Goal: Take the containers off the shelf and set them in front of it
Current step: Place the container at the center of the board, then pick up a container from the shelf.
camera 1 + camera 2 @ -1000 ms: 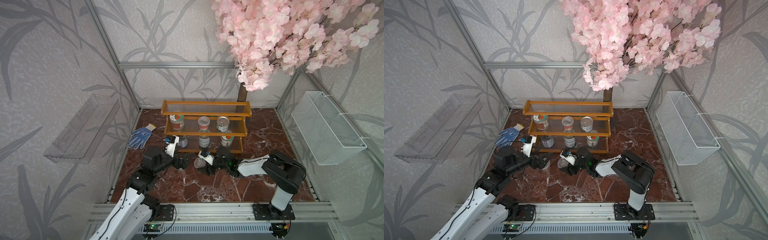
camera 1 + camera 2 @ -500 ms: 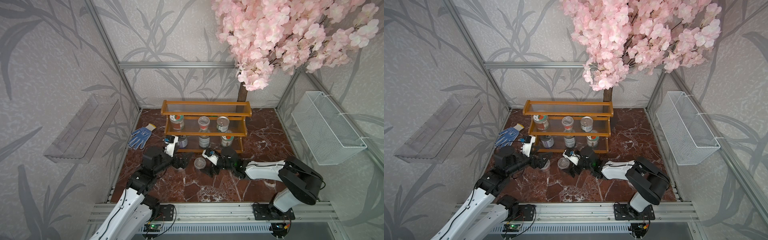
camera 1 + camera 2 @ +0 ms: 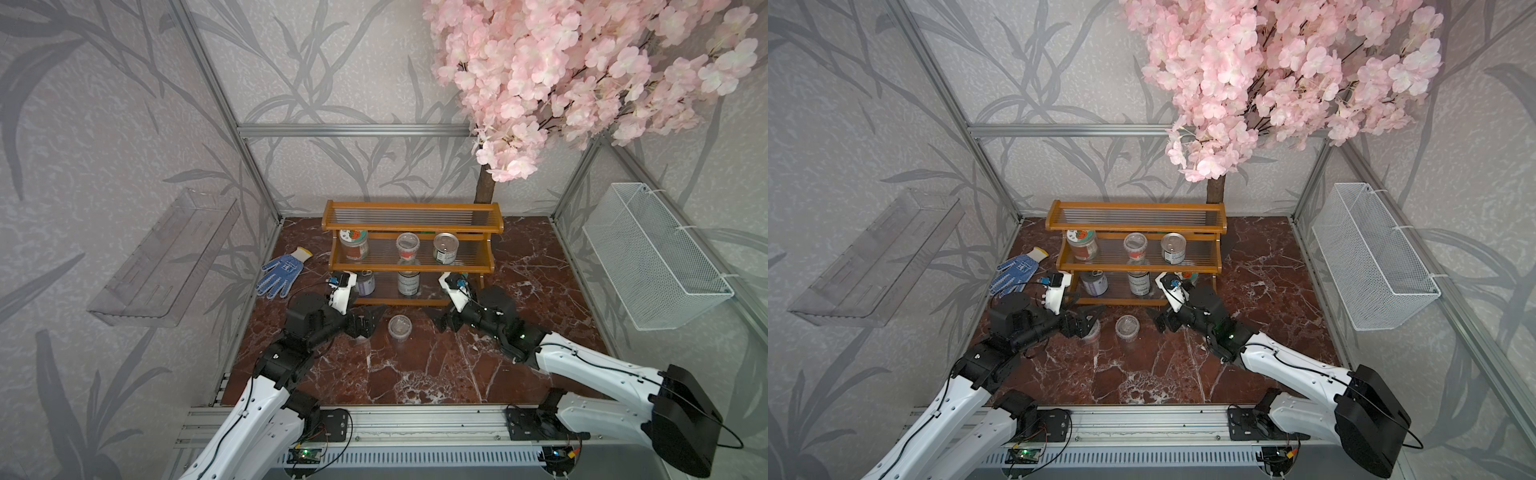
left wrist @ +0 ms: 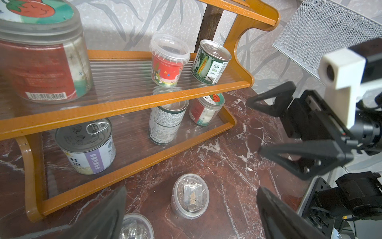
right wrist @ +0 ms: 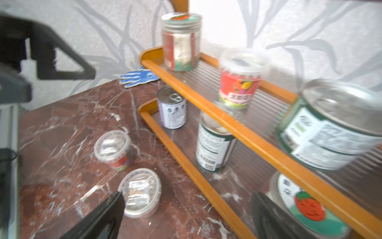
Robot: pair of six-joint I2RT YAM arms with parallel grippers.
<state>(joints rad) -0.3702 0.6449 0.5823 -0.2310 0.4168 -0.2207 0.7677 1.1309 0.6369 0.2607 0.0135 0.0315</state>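
Though two of eight containers already stand on the red marble floor [image 3: 415, 374], six wait on the orange-brown wooden stepped shelf [image 3: 415, 227]. The left gripper [image 3: 370, 322] hangs spread and empty over one clear plastic lidded cup [image 4: 135, 226]. A second such cup [image 3: 400, 327] stands just beside it. The right gripper [image 3: 436, 322], jaws wide and holding nothing, hovers near the bottom tier's right end. Left to lift from the middle tier: a tomato-lidded clear jar [image 3: 353, 245], a red-labelled clear cup [image 3: 407, 246] and a green-labelled metal tin [image 3: 445, 248]. Below: a purple-labelled tin [image 3: 365, 283], a tall green-labelled tin [image 3: 408, 282] and another tomato-lidded jar [image 4: 206, 110].
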